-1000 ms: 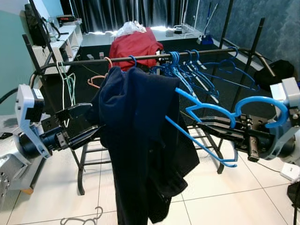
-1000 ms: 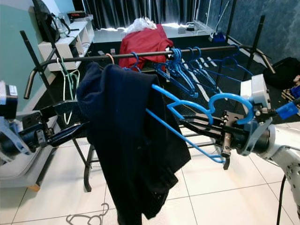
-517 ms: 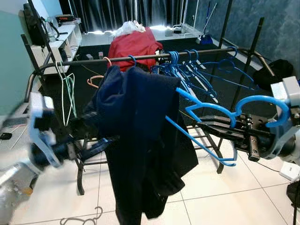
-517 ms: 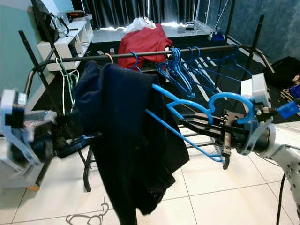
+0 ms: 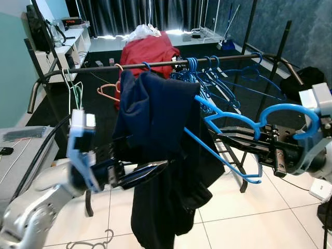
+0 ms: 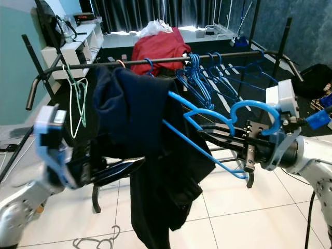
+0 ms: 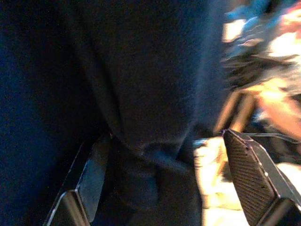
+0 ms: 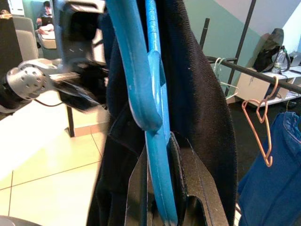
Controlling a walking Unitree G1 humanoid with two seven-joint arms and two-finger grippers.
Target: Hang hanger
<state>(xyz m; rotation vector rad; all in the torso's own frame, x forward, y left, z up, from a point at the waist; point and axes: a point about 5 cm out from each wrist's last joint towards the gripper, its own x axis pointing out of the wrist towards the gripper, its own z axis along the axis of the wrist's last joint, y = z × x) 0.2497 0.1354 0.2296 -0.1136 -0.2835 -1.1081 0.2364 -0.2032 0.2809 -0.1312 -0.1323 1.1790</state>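
Clamped: one hanger (image 5: 228,136) only.

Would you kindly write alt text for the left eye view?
The right hand holds a blue hanger draped with a dark garment, below a black clothes rail. The left hand reaches into the garment from the side.

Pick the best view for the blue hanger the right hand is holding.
Right eye view: the blue hanger shows whole, hook to lower bar, held in the right hand, one end inside the dark garment. Left eye view is similar. Right wrist view has just a close section. Left wrist view is blurred, mostly garment.
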